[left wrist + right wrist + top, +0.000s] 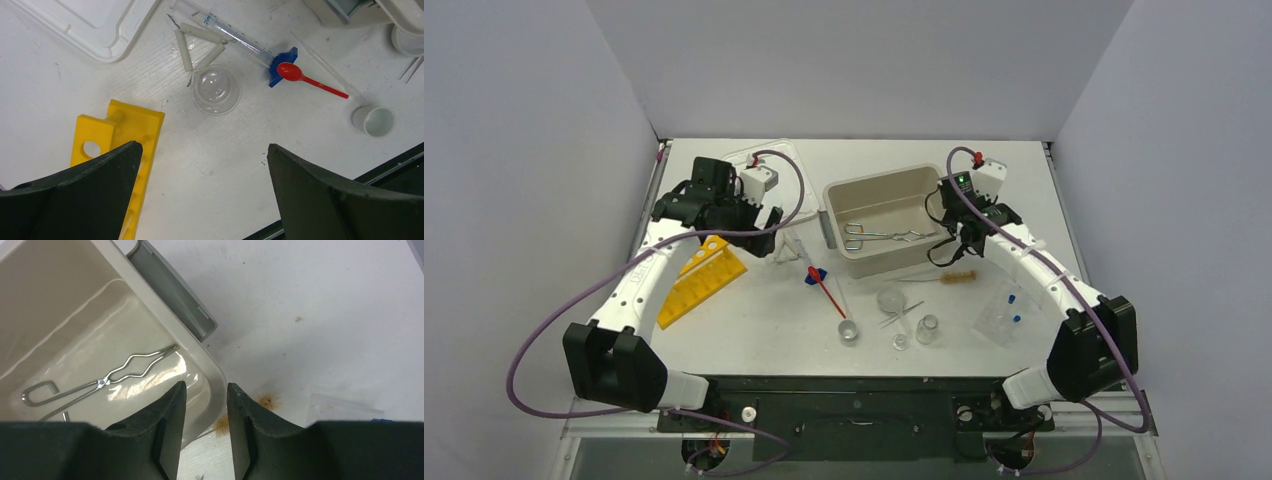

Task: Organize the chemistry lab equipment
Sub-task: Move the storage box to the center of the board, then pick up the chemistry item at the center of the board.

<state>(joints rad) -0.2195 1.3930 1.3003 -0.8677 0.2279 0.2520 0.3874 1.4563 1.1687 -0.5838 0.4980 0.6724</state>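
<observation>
My right end effector (pixel 206 388) hangs narrow and empty over the right rim of the tub (pixel 216 371), with the tongs (pixel 107 380) lying inside. Descending from here, I judge a finger could snag that rim and tip the tub. My left end effector (pixel 202 149) gapes wide above the glass dish (pixel 216 90).

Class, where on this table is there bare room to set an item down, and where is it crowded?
Bare: between the yellow rack and red spoon; the far strip behind the tub. Crowded: front centre around the cup and beaker.

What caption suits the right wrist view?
Right gripper, slightly open, above the beige tub rim; metal tongs lie inside.
</observation>
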